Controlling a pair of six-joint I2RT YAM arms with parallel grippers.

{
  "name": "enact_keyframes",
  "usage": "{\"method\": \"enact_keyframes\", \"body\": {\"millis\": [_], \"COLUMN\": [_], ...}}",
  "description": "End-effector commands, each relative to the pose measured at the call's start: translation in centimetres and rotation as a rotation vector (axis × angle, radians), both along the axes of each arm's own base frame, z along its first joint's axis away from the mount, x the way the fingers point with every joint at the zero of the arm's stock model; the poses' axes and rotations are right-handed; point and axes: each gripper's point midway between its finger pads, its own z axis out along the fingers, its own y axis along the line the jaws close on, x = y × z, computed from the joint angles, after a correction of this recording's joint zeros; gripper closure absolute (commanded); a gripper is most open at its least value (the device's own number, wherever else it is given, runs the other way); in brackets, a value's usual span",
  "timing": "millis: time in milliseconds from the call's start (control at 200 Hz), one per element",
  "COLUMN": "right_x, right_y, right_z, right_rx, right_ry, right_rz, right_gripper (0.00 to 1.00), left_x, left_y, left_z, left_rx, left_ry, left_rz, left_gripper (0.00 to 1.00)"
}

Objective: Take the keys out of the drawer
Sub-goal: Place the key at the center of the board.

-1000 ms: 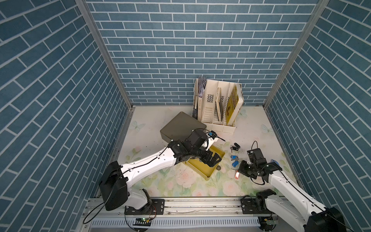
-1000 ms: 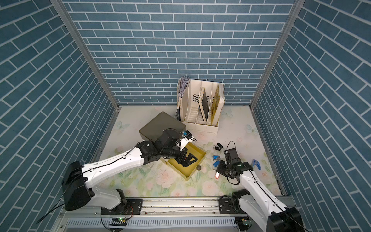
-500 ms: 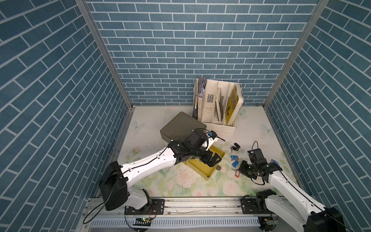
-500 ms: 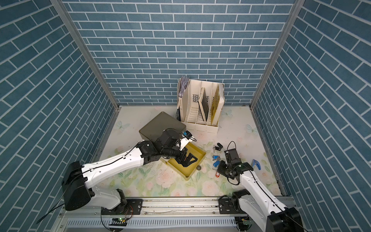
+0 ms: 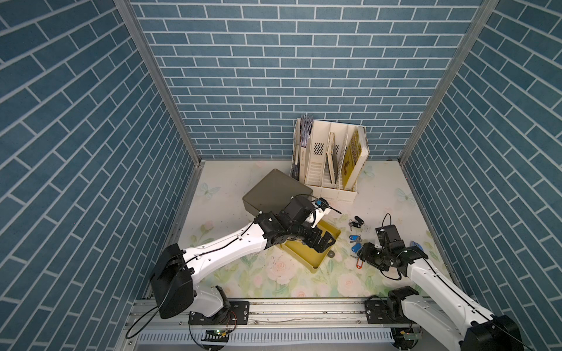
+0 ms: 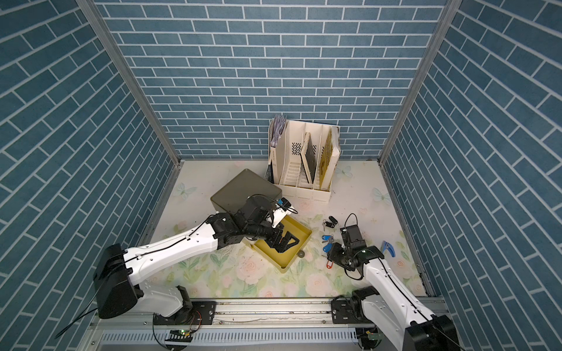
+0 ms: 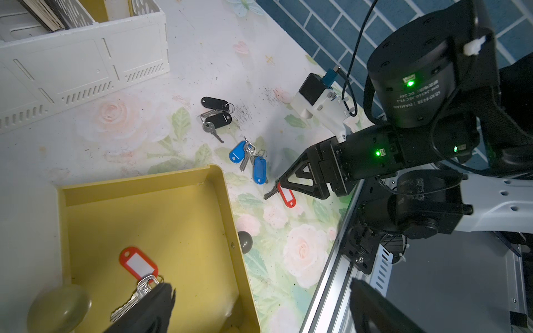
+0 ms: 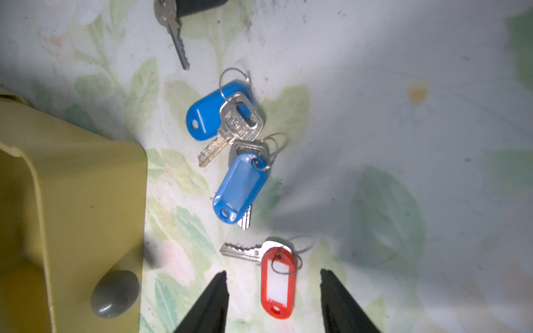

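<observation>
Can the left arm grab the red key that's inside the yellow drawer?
Probably yes. The red-tagged key lies uncovered in the open yellow drawer, and the left gripper hangs right above it with its jaws apart, so nothing seems to block the way.

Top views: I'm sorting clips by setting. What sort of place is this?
Probably a staged robot test booth, not a real office: brick-print walls on three sides, two arms mounted on a metal rail, and a file rack and yellow drawer on a floral tabletop.
</observation>
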Motion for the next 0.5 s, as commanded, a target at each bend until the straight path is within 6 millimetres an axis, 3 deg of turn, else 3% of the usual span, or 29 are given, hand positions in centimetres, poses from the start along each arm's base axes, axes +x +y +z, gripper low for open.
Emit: {"method": "enact_keyframes", "body": {"millis": [0,175,495], "right_x": [0.1,0.9,3.3], "right_y": [-0.1,0.0,0.9], "right_z": [0.3,1.7,6.8], "right_rx": [-0.001,0.003,0.047], "right_ry": [-0.012,-0.057,-0.201], "right_rz": [-0.004,-0.006,0.022], "right_gripper": [0.38,0.28,0.28], "left_x": [-0.2,-0.1,0.3], "left_y": [0.2,0.1,0.1], "left_z": [0.4,0.8,2.5], "left_rx": [0.006,0.000,-0.035], "left_ry": [-0.018,-0.025,-0.063], "left_rz": [-0.007,-0.004,0.008], "left_gripper": [0.00,0.00,0.00]}}
